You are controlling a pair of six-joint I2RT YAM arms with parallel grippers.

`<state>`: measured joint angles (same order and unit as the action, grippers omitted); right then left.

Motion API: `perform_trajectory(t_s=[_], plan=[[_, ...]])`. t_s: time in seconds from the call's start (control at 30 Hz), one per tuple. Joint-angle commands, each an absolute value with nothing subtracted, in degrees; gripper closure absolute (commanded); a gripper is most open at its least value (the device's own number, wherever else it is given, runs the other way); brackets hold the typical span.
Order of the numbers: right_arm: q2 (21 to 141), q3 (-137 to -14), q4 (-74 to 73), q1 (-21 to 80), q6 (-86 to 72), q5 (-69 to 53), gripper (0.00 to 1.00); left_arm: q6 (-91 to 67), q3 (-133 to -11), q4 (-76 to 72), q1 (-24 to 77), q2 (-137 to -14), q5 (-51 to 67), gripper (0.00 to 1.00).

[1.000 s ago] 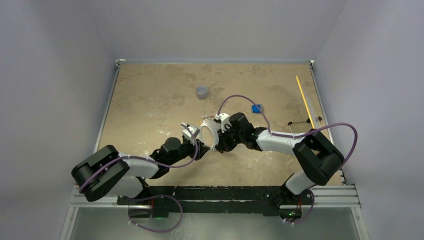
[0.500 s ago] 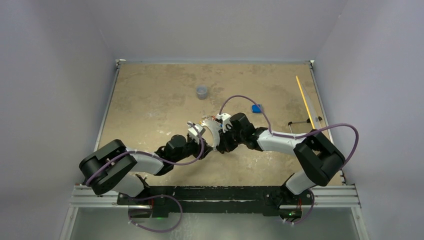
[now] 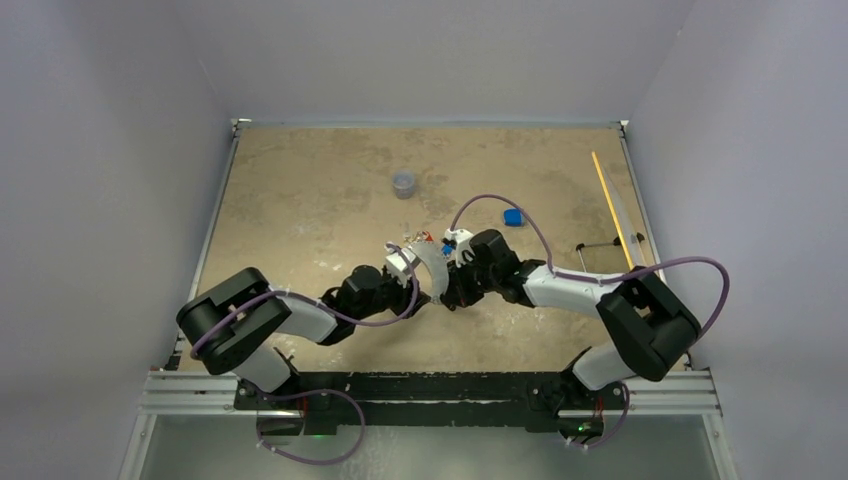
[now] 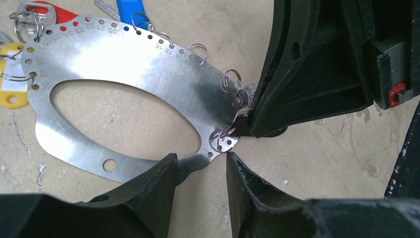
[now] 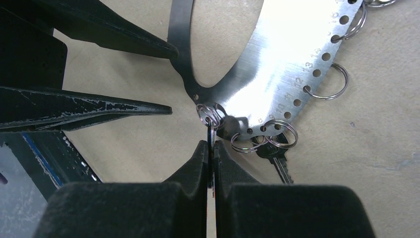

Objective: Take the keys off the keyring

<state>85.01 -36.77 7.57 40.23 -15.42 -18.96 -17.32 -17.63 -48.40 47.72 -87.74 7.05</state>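
Note:
The keyring is a flat silver oval plate with numbered holes, lying on the table. My right gripper is shut on a thin key seen edge-on, which hangs by a small split ring from the plate's narrow end. My left gripper is open just beside that end, its left finger over the plate's lower edge. Red, blue and yellow tags hang at the far side. A black-headed key lies under the keyring.
A small grey cup stands at the back. The blue block lies right of the grippers. A yellow stick runs along the right edge. Both arms meet mid-table, left gripper facing right gripper.
My left arm has reached further right, bringing its open fingers up to the keyring's end. The right gripper and keyring have shifted slightly right. Both openings are unchanged.

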Motion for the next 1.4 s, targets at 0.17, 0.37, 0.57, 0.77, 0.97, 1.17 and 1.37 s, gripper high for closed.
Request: perform_trajectory(t_s=[0.17, 0.37, 0.57, 0.77, 0.97, 1.17, 1.37], plan=[[81.9, -34.7, 8.3, 39.0, -16.7, -20.1, 1.0, -10.9, -22.5, -49.1, 48.0, -91.2, 13.2, 0.61], [81.7, -35.4, 8.2, 38.8, -16.5, -20.4, 1.0, -8.8, -24.7, -49.1, 48.0, -94.0, 16.6, 0.61], [81.2, -35.5, 7.7, 38.8, -16.2, -20.3, 1.0, -7.7, -26.1, -48.5, 48.0, -96.0, 18.0, 0.66], [80.9, -35.5, 7.6, 38.7, -16.1, -20.1, 1.0, -7.7, -25.8, -48.5, 48.0, -96.7, 18.7, 0.69], [80.8, -35.6, 7.6, 38.6, -16.1, -20.2, 1.0, -8.3, -26.2, -49.9, 48.0, -98.8, 19.2, 0.86], [80.2, -35.6, 7.7, 38.6, -16.4, -20.0, 1.0, -9.0, -26.0, -50.9, 48.1, -99.4, 20.2, 0.9], [79.9, -35.6, 7.5, 38.5, -16.7, -19.5, 1.0, -9.7, -25.5, -51.7, 48.4, -99.1, 20.2, 0.77]])
